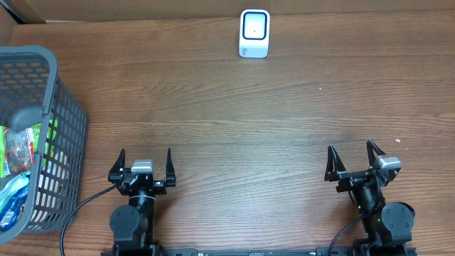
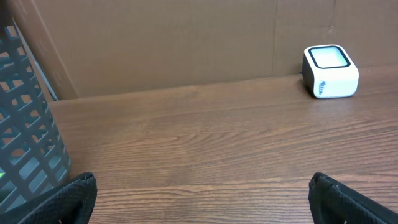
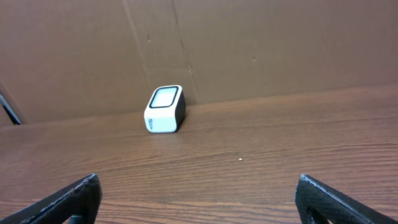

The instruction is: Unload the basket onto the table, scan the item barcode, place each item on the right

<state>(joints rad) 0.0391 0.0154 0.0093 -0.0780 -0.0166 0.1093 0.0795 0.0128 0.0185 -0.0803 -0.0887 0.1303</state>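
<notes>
Both arms sit at the near edge of the desk (image 1: 234, 121) with nothing in them. The left pincer (image 1: 146, 155) has its two fingers spread wide apart, and so does the right pincer (image 1: 350, 148). In each wrist view, the dark fingertips frame only bare wood.

The goods to be scanned lie in the grey mesh basket (image 1: 67, 121), which stands to the outer left of the left pincer, near it and reaching a little ahead of it. Through the mesh and over the rim a green and red packet (image 1: 20, 142) shows, with a blue packet (image 1: 14, 195) lying nearer the arm's base. They lie jumbled. I cannot tell their long axes with any confidence, and no barcode can be seen from here.

The scanner (image 1: 254, 33) stands well ahead of both pincers, roughly between them, against the cardboard back wall. From the left pincer it lies ahead and to the right, and from the right pincer ahead and to the left.

The left arm is plainly the nearer one to the basket, while the right pincer is well apart from it across the desk. So the likely first move is for the left pincer to swing left and dip over the rim for a packet. No packet has been lifted yet, so the task looks to be at its very beginning.
</notes>
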